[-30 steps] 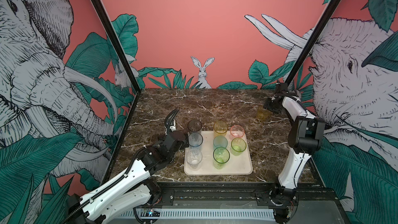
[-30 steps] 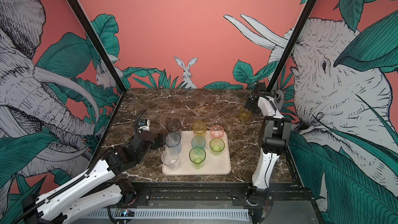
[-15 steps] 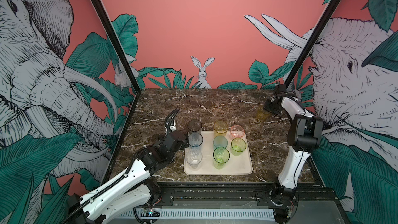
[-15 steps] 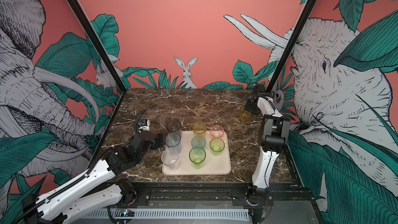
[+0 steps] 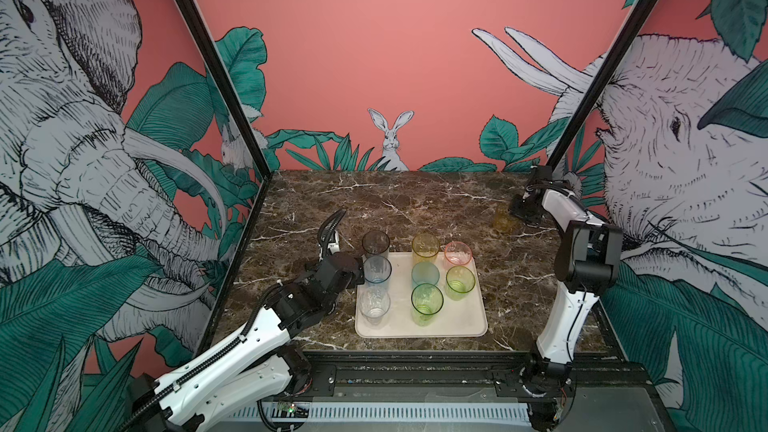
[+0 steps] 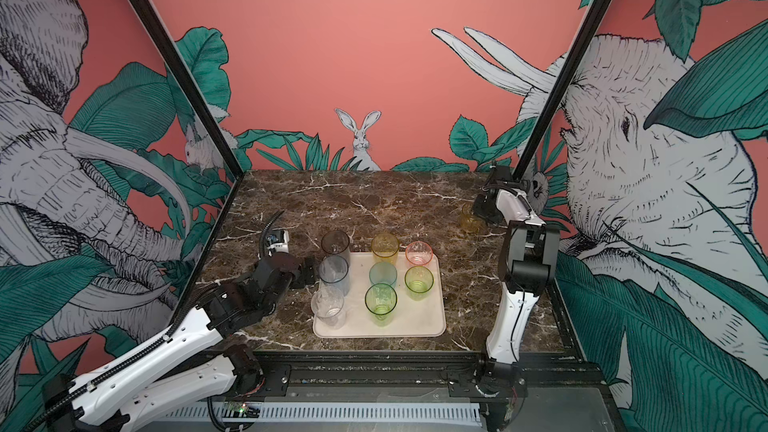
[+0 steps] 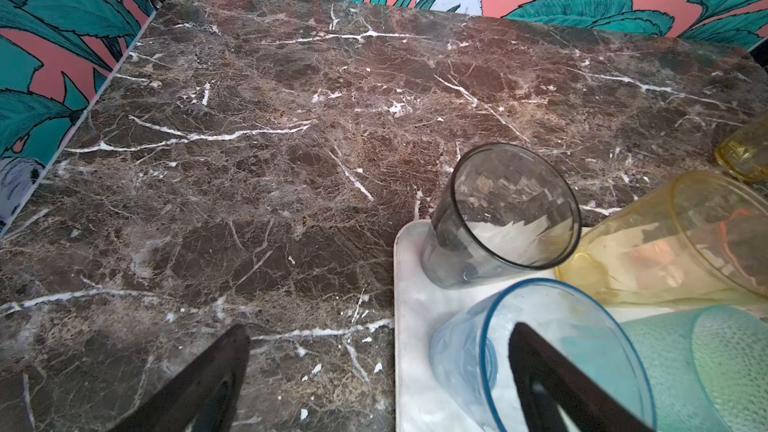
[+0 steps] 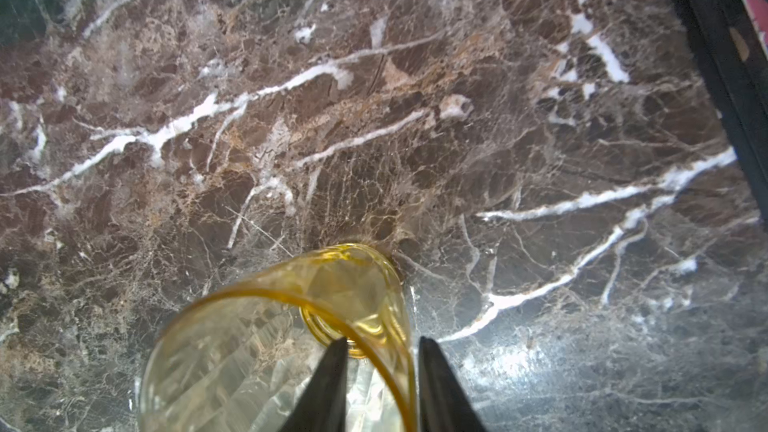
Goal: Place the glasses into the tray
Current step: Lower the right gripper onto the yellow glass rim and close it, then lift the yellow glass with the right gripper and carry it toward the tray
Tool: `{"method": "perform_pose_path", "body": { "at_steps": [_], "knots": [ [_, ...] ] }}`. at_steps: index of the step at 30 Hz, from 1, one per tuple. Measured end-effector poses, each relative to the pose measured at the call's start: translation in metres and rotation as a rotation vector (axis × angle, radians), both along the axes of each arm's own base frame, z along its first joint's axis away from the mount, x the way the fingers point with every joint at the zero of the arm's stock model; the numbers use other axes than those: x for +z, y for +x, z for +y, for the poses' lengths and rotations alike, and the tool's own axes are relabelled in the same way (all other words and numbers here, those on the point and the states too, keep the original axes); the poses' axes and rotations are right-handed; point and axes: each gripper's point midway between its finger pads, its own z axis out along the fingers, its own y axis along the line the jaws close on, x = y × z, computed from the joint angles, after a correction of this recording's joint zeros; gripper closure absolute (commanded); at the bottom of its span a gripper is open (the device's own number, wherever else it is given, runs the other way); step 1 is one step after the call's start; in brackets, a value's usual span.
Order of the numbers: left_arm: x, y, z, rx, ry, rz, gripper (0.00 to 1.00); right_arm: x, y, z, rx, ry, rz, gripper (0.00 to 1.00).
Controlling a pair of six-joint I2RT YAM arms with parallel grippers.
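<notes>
**Eight glasses on the tray, a short amber one off it**

The tray (image 5: pixel 465 320) lies on the marble worktop (image 5: pixel 374 197) and carries eight upright glasses. Along its left edge stand three:
- the smoky grey glass (image 5: pixel 375 243), at the far corner
- the blue glass (image 5: pixel 377 270), midway
- the clear glass (image 5: pixel 375 306), nearest the front

Down the tray's middle stand the tall amber glass (image 5: pixel 425 247), the teal glass (image 5: pixel 425 274) and the tall green glass (image 5: pixel 427 303). Toward its right edge are the pink glass (image 5: pixel 457 254) and the short green glass (image 5: pixel 460 282).

The short amber glass (image 5: pixel 503 220) stands on the worktop, off the tray and well beyond its far right corner. The right fingers (image 8: pixel 328 384) sit one on each side of this glass's wall, drawn close together. A gap shows beside the wall, and I cannot tell whether they pinch it.

The left fingers (image 7: pixel 552 384) are spread wide and released, just off the tray's left edge beside the blue glass. In the left wrist view one finger shows in front of that glass's mouth, the other over the worktop.
</notes>
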Motion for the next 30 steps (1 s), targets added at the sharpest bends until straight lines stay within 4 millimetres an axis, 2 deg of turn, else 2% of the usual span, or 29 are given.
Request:
{"method": "perform_pose_path", "body": {
  "at_steps": [10, 20, 24, 30],
  "knots": [
    [0.000, 0.000, 0.000, 0.000, -0.001, 0.000, 0.02, -0.004, -0.002, 0.007, 0.007, 0.038, 0.007, 0.95],
    [0.000, 0.000, -0.001, 0.002, -0.013, 0.004, 0.02, -0.003, -0.005, 0.013, 0.016, 0.074, 0.004, 1.00],
    [-0.001, -0.001, -0.001, 0.001, -0.015, 0.005, 0.02, 0.007, -0.005, 0.017, 0.026, 0.090, -0.018, 1.00],
    [-0.001, -0.001, -0.001, 0.004, -0.021, 0.006, 0.02, 0.037, -0.014, 0.025, 0.046, 0.116, -0.082, 1.00]
  ]
}}
